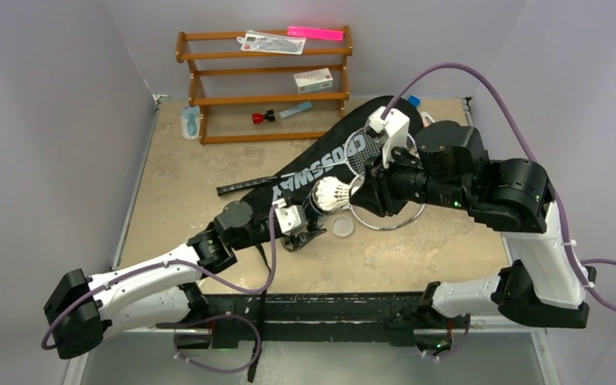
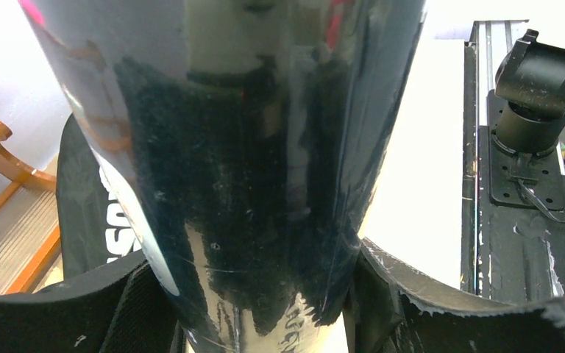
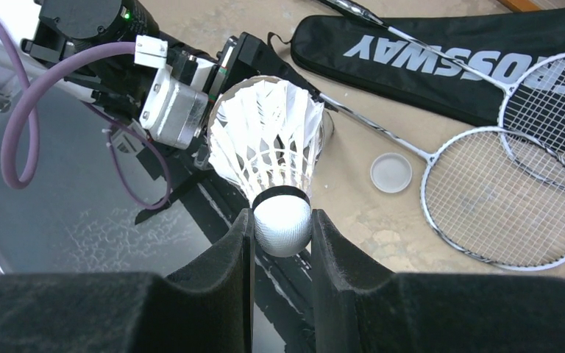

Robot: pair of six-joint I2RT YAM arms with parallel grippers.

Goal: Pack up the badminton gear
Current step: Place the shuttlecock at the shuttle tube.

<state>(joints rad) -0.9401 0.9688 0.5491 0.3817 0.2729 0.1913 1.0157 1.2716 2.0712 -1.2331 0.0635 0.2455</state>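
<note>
Jaws on your right gripper (image 3: 282,224) are narrow, clamped on the round cork of a white shuttlecock (image 3: 265,140); feathers fan upward at centre of the right wrist frame. Jaws on your left gripper (image 2: 261,301) stand wider, pads pressed on both sides of the dark tube (image 2: 250,147), which fills the middle of the left wrist frame. In the top view the shuttlecock is at frame centre between your two grippers, feather end toward the tube's mouth; can't tell if it's inside or just at it. Black CROSSWAY bag (image 1: 321,164) lies flat on the table (image 1: 184,176), diagonal from left of centre up to upper right of centre. Both rackets (image 3: 504,198) are at the right of the right wrist frame, heads overlapping; one shaft lies across the bag, the other runs beside it toward the shuttlecock. Small round lid (image 3: 391,173) sits on the table between shuttlecock and lower racket head, touching neither. Wooden rack (image 1: 265,84) stands at upper centre-left of the top view, right up against the bag
</note>
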